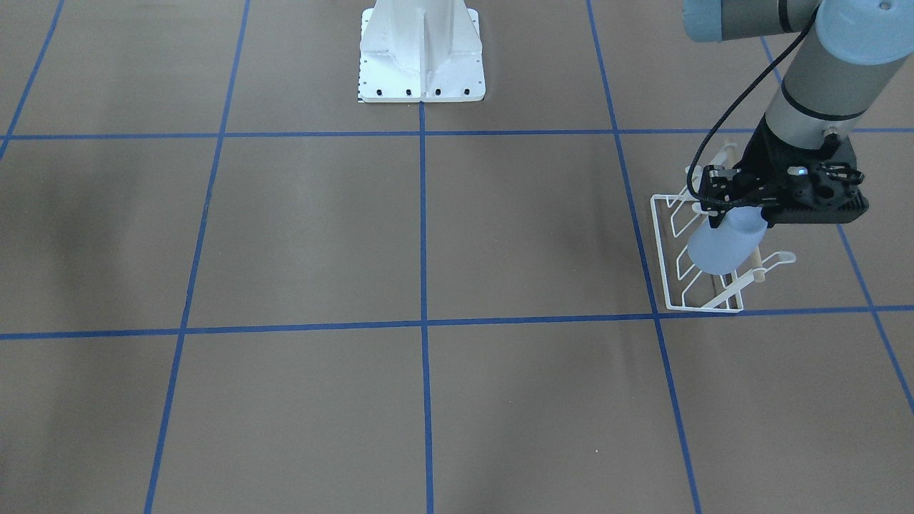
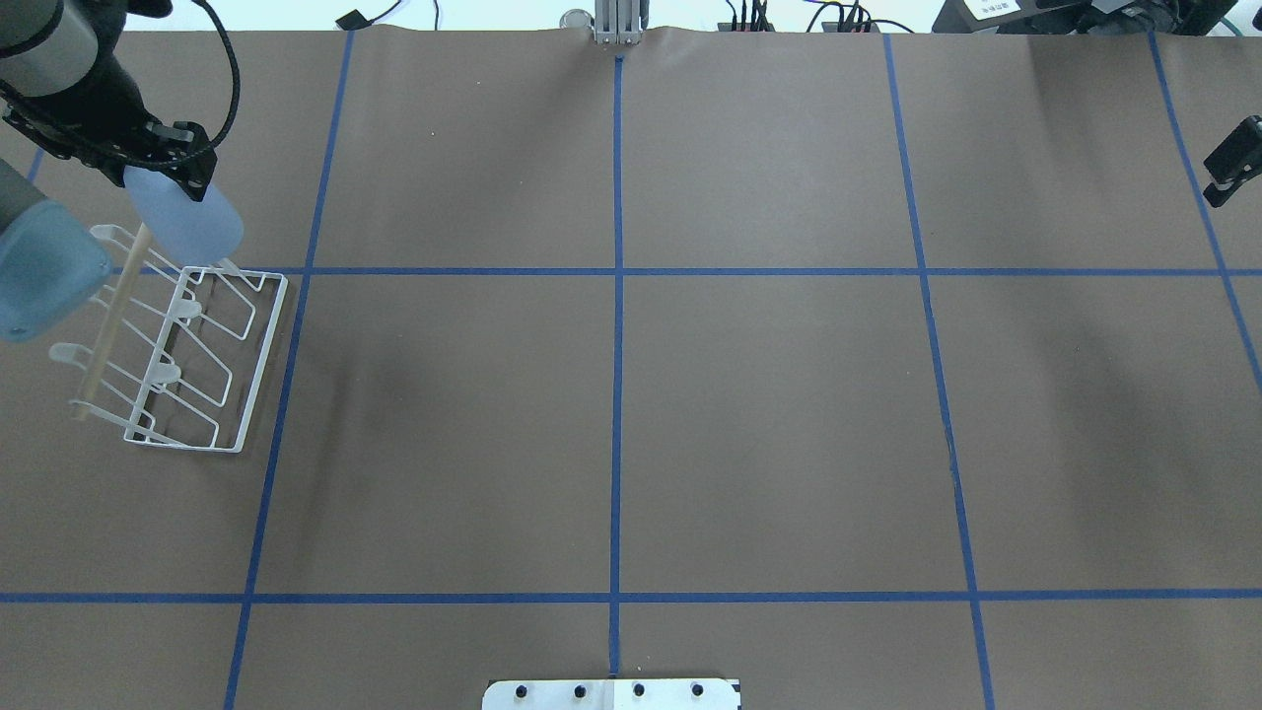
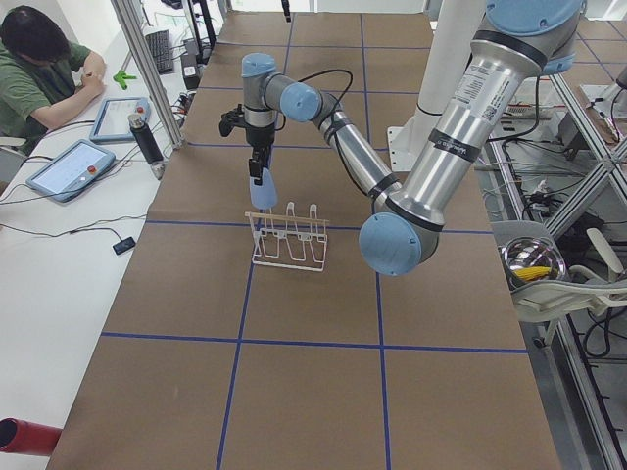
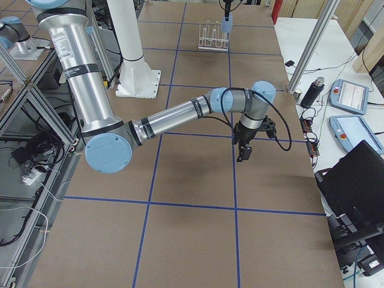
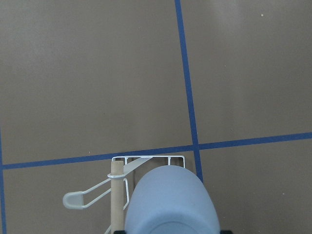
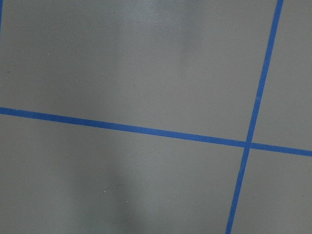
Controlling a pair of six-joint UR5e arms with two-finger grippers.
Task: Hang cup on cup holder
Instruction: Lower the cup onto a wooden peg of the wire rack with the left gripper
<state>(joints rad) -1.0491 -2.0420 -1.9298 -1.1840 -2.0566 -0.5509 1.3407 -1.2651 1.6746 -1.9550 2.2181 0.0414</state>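
One cup point(image 2: 189, 223) (interior hidden) gripped by the left tool point(image 2: 166, 177), seemingly above the cup holder point(image 2: 109, 325); right tool point(image 2: 1226, 180): empty.

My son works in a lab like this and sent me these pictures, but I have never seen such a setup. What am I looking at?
These are two robot arms at a brown table marked with blue tape. Four pictures come from fixed cameras: one facing the robot, one over its shoulders, and one at each end of the table. The other two come from cameras on the wrists. The left arm's pincer grips a light blue cup over one end of a white wire cup holder that stands on the table. The right pincer hangs far off, and nothing shows in it.
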